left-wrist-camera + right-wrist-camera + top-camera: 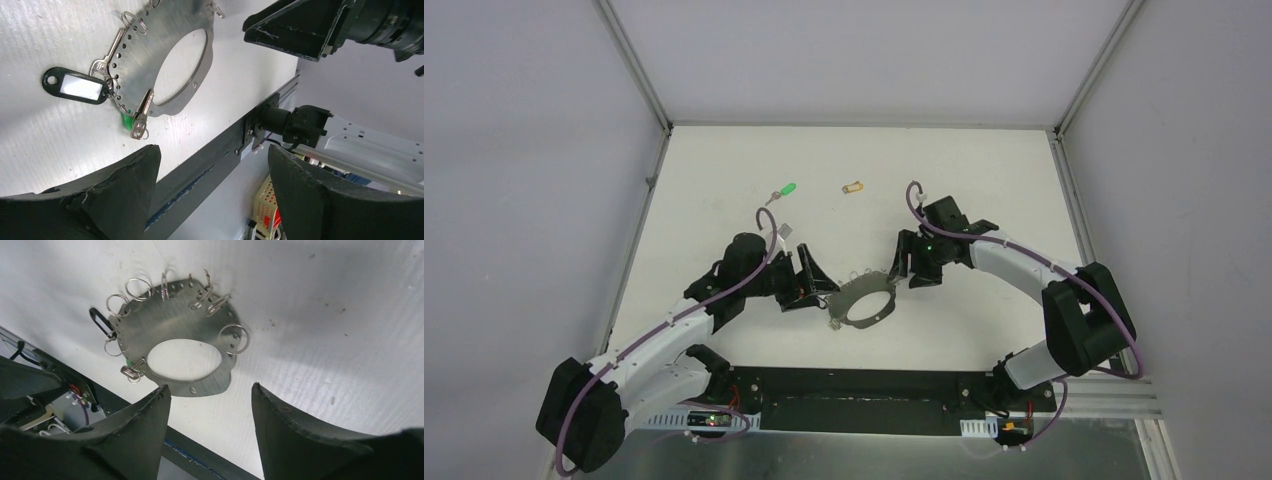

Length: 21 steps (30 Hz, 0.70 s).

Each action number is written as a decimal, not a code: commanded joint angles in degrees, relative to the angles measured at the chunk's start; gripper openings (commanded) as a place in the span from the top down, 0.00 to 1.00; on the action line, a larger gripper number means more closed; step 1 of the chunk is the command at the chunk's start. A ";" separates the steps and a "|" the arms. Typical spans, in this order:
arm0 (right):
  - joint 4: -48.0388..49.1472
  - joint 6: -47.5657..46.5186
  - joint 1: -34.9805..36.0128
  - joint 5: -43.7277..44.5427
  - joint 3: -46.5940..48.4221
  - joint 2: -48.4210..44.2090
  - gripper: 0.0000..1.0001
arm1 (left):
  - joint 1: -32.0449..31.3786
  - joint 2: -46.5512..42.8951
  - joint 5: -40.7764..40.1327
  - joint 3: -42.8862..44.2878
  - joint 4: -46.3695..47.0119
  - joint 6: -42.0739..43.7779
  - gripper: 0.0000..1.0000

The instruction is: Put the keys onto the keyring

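The keyring (854, 290) is a flat grey metal ring plate with small split rings. It lies on the white table between my two grippers. One green-headed key (787, 188) and one yellow-tan key (853, 186) lie loose farther back. My left gripper (817, 283) stands open just left of the keyring (145, 55), nothing between its fingers (135, 170). My right gripper (913, 262) is open at the ring's upper right and also holds nothing. From the keyring (175, 325) hang a black tag (75, 86) and a small key (139, 116) with a green tag under it.
The black base rail (854, 385) runs along the near table edge right below the keyring. White walls enclose the table on the left, back and right. The right gripper's dark finger (295, 30) shows at the top of the left wrist view.
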 commanded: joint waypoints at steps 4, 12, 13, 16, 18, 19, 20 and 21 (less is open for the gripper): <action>-5.09 -5.16 -0.51 4.91 3.43 -1.31 0.37 | -4.16 9.22 -1.91 9.50 -5.74 5.53 0.24; -9.39 -12.22 0.79 11.36 9.67 2.04 0.38 | -8.71 16.19 -5.66 15.15 -9.75 5.99 0.29; -9.60 -13.10 1.50 12.23 10.53 2.39 0.38 | -8.91 16.62 -6.17 15.45 -10.44 5.79 0.30; -10.47 -16.14 4.24 14.73 12.82 3.85 0.39 | -9.16 16.95 -7.35 16.34 -12.59 5.48 0.30; -11.96 -18.00 6.36 17.58 14.79 5.42 0.40 | -9.16 16.48 -8.33 16.55 -14.33 5.18 0.31; -12.91 -18.86 7.26 18.92 15.71 6.22 0.40 | -9.16 15.96 -8.89 16.60 -15.12 4.98 0.31; -13.68 -19.68 8.11 20.26 16.52 7.30 0.41 | -9.16 15.45 -9.41 16.49 -15.91 4.81 0.31; -14.32 -20.38 8.85 21.16 17.24 8.03 0.41 | -9.16 14.92 -9.87 16.51 -16.48 4.72 0.31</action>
